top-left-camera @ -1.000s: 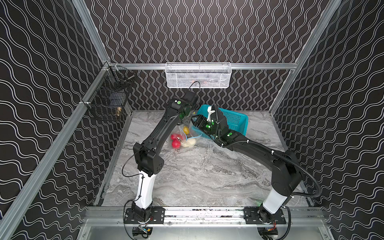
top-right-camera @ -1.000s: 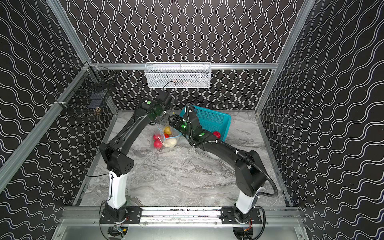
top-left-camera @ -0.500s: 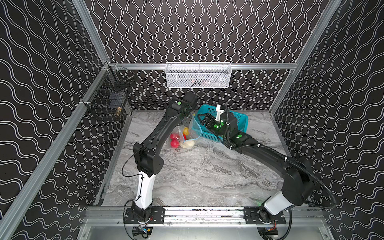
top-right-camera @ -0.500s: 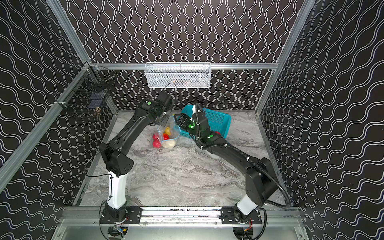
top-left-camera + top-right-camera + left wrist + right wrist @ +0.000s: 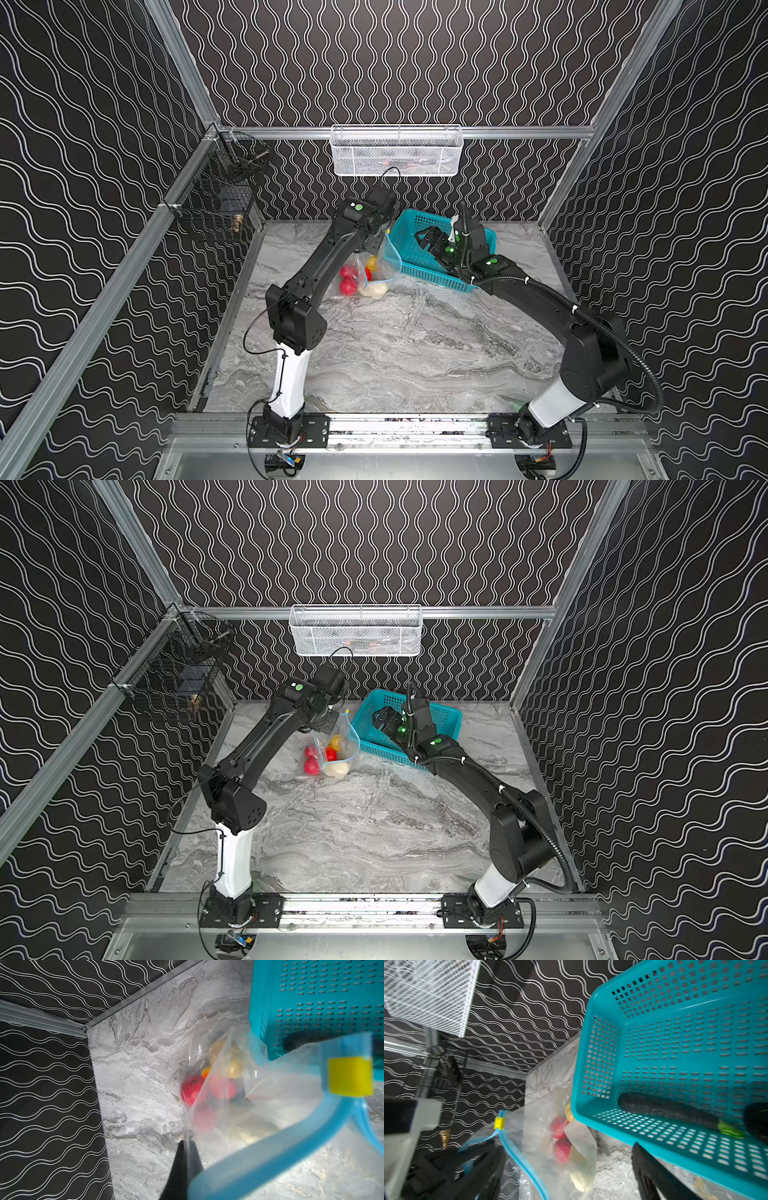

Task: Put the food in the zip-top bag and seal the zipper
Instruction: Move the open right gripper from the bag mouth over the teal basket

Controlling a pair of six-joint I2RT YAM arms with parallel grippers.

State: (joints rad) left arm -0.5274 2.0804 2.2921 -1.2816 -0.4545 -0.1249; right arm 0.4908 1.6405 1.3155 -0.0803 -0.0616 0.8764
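My left arm (image 5: 324, 266) reaches toward upper centre, its left end effector (image 5: 376, 243) clamped on the mouth of the zip-top bag (image 5: 380, 276); the bag stands on the surface (image 5: 415, 353) holding red food (image 5: 347, 286). My right arm (image 5: 532, 295) arches over the teal basket (image 5: 409, 259), right end effector (image 5: 428, 240) spread wide, seemingly empty.

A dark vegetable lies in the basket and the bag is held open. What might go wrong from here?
The zip-top bag hangs from a single pinch by the left gripper at its zipper; a slip would likely collapse the mouth.
The dark elongated vegetable is long and the mouth looks narrow, so it may snag on the rim.
It lies close to a wall of the teal basket, so the open right gripper may bump that wall.
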